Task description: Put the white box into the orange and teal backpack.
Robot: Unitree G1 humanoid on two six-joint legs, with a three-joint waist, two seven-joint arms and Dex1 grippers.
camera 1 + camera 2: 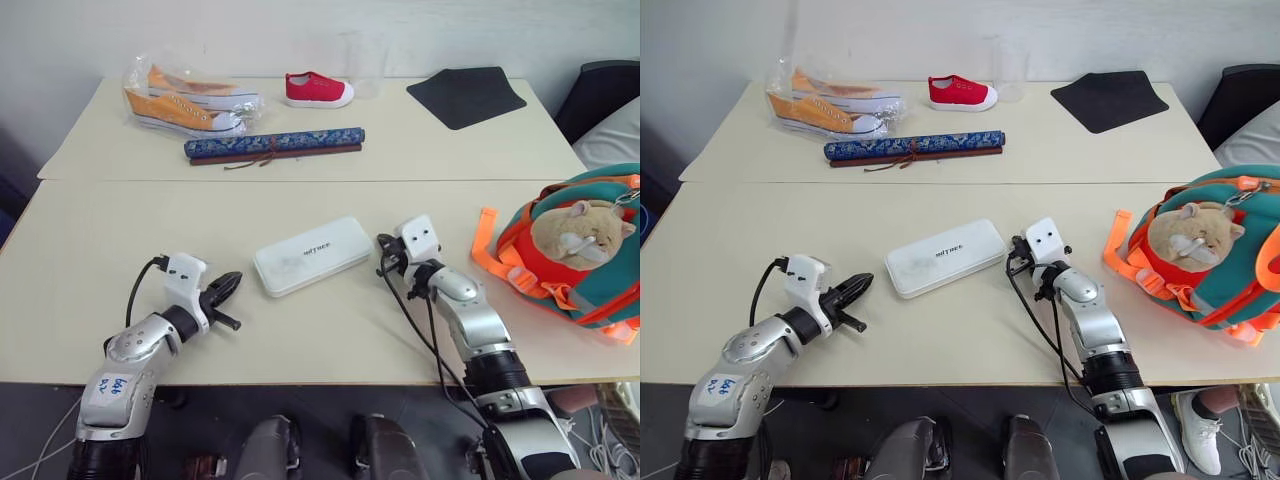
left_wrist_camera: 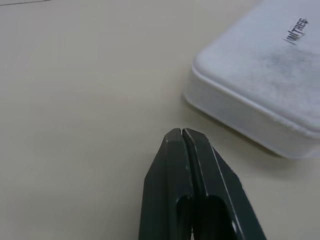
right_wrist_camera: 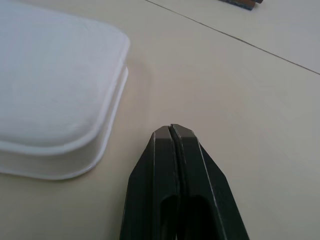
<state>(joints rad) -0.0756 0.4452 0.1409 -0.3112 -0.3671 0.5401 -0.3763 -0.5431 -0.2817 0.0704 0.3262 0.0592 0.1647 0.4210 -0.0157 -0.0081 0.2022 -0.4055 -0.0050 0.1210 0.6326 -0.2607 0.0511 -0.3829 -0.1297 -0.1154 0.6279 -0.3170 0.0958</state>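
Both grippers, left gripper and right gripper, pinched closed, empty, flanking white box; probably closing in on it from both ends.

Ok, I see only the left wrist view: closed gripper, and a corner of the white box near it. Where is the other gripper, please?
Observer: The right gripper is at the opposite end of the white box, also shut, not touching it.
Operator: And the backpack, is it near?
Observer: The backpack lies at the table's right edge, beyond the right arm, with its plush hamster facing up.
Operator: Is my left gripper touching the box?
Observer: No. The left gripper stops short of the box, with bare table between them.
Operator: Anything else close to the box?
Observer: A blue roll lies behind it on the far table, well apart.
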